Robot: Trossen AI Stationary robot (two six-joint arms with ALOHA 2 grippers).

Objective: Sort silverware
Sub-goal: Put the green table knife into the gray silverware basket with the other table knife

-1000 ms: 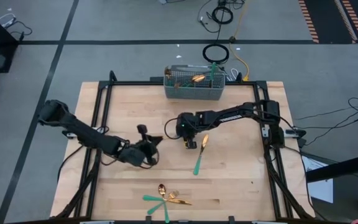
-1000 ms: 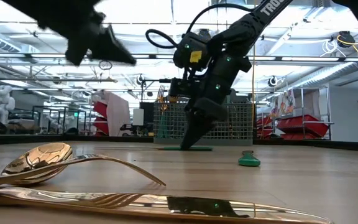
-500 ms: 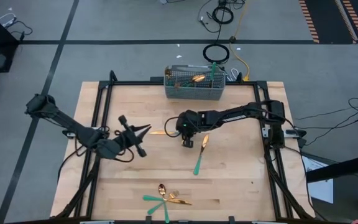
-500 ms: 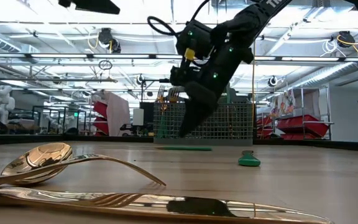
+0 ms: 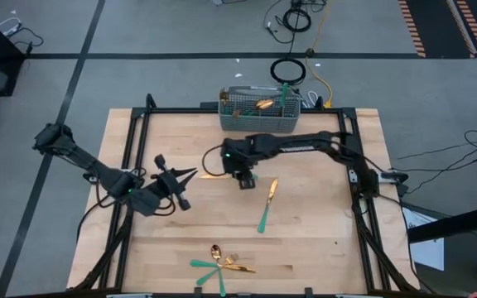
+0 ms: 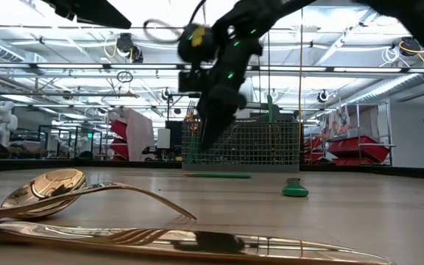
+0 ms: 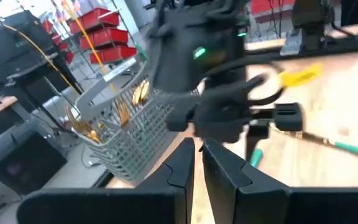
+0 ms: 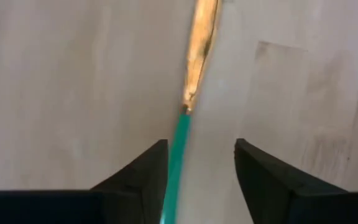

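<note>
The silverware has gold heads and teal handles. One long piece [image 5: 216,175] lies flat on the table's middle. My right gripper [image 5: 241,177] hovers over its handle, open. In the right wrist view the teal handle [image 8: 178,143] runs between the fingers of my right gripper [image 8: 201,149] and the gold head [image 8: 201,50] lies beyond them. A second piece [image 5: 267,205] lies just to the right. Several more lie in a heap [image 5: 222,264] by the near edge. My left gripper [image 5: 179,177] hangs at the table's left, shut and holding nothing.
The grey wire-mesh caddy [image 5: 259,113] stands at the far edge, with several pieces of silverware upright in it. The heap [image 6: 87,199] fills the low view's foreground. A black frame [image 5: 135,165] runs around the tabletop. Bare wood lies between the heap and the middle.
My right gripper has risen from the table beside the second piece, gone toward the left and slightly toward the far edge, and opened over the long piece. My left arm has drawn back toward the table's left edge and upward. No silverware has moved.
</note>
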